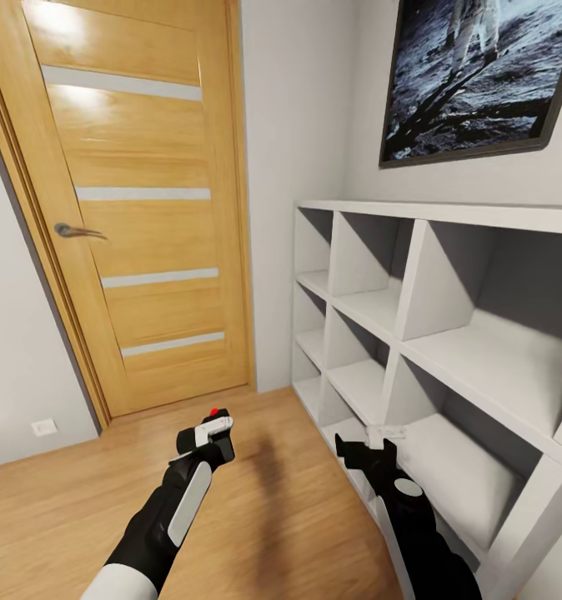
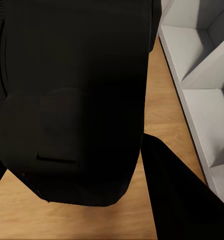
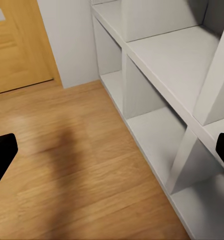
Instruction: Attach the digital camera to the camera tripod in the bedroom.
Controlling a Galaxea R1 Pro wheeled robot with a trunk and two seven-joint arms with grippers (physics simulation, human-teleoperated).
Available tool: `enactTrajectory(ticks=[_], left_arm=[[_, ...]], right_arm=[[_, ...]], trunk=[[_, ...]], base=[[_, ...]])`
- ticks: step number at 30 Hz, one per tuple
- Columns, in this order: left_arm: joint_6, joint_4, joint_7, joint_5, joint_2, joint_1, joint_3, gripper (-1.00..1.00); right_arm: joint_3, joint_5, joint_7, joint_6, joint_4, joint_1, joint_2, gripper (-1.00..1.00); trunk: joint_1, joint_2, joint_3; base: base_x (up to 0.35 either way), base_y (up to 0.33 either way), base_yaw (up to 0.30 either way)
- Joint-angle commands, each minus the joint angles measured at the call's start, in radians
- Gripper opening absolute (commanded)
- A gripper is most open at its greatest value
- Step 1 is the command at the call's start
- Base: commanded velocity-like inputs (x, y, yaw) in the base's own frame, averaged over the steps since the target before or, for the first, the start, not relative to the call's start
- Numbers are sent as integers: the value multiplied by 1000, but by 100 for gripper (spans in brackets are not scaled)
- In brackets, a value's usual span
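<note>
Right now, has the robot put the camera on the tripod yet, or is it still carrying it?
Not yet. Done: the digital camera is picked up; its dark body sits right against the left wrist camera, and its red dot shows at the left gripper. In hand: carrying it past the white cubby shelf and wooden door. The right gripper is open. Left: reaching the tripod and attaching the camera.

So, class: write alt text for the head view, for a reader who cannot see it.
The left hand holds a digital camera above a wood floor; the right hand is open and holds nothing. Ahead are a wooden door and a white cubby shelf.
</note>
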Motion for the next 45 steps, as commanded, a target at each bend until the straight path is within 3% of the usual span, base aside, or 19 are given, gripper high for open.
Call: enactTrajectory(ticks=[1,12,45], left_arm=[[3,0,8,8,0,-1,-2,-100],[3,4,8,10,0,-1,-1,-100],[-3,4,6,12,0,-1,-3,-100]], right_arm=[[-1,10,2,8,-1,-1,1,100],[-4,10,2,11,50,-1,1,100],[-1,14,3,0,55,-1,1,100]], trunk=[[-4,7,2],[-46,84,37],[-173,315,140]], base=[[0,0,0],[0,0,0],[0,0,0]])
